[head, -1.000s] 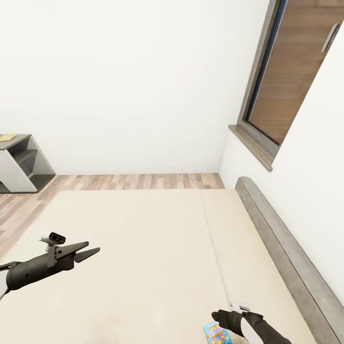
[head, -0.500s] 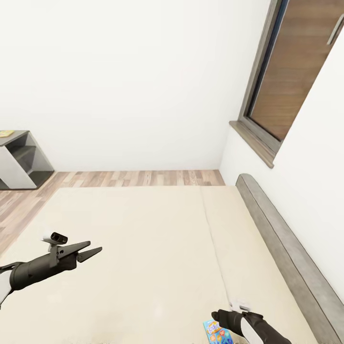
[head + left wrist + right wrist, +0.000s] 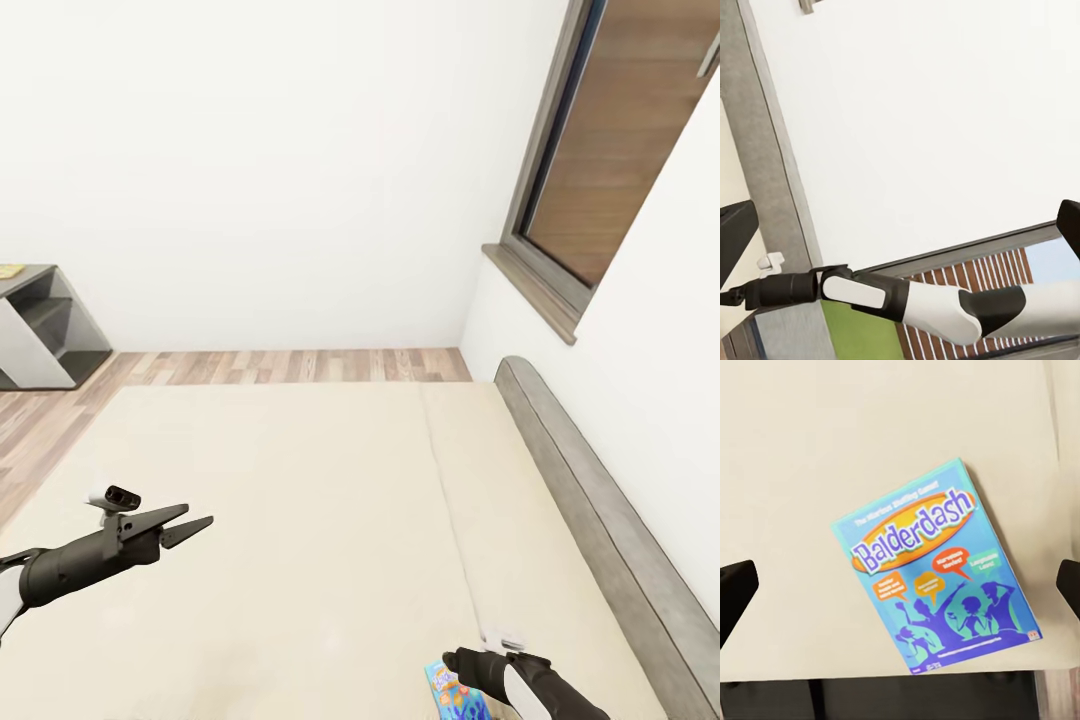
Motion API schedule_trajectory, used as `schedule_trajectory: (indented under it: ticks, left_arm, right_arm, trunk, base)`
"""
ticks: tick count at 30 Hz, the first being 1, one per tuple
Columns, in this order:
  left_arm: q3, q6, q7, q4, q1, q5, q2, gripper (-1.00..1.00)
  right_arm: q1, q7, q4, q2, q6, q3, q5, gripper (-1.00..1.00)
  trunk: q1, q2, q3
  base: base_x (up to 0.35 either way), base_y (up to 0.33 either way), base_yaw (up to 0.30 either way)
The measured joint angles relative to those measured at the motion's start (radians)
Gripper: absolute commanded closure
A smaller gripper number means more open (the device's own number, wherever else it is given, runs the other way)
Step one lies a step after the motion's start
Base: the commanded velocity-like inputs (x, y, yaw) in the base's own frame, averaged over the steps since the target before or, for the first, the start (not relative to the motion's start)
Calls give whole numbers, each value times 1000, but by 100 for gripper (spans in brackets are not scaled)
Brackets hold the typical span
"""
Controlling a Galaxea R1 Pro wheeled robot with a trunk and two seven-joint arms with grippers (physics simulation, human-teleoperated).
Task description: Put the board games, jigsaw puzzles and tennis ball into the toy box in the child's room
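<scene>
Board game (image 3: 934,581): small blue box, "Balderdash" on the lid, lying flat on the bed (image 3: 300,500), on the beige mattress near its front edge, close to the seam between the two mattress sections. In the head view the blue box (image 3: 455,690) shows at the bottom of the picture, partly hidden under the right arm. Right end effector (image 3: 900,585) is above the box, looking straight down on it; fingers spread wide apart, one to each side of the lid, not touching it. Box sits tilted relative to the fingers. Left end effector (image 3: 185,523) hangs over the mattress well apart from the box, fingers apart, holding nothing. Grey headboard (image 3: 590,520) runs along the right wall under a window (image 3: 620,140). Grey shelf unit (image 3: 40,325) on the wood floor at far left.
</scene>
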Motion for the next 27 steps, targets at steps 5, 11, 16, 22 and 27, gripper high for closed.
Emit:
schedule_trajectory:
  ticks: [5,11,16,22,27]
  left_arm:
    - [0,0,1,0,0,0,0,-100]
    - [0,0,9,0,0,0,0,-100]
    - [1,0,19,0,0,0,0,-100]
    - [1,1,21,0,0,0,0,-100]
    - [0,0,22,0,0,0,-1,-100]
  right_arm:
    - [0,0,0,0,0,0,0,-100]
    - [0,0,0,0,0,1,0,-100]
    - [0,0,0,0,0,1,0,-100]
    - [0,0,0,0,0,0,0,-100]
    - [0,0,0,-1,0,0,0,-100]
  trunk:
    - [0,0,-8]
    - [0,0,-18]
    - [0,0,-26]
    - [0,0,-36]
    - [0,0,-44]
  base:
    - [0,0,0]
    - [0,0,0]
    - [0,0,0]
    - [0,0,0]
    - [0,0,0]
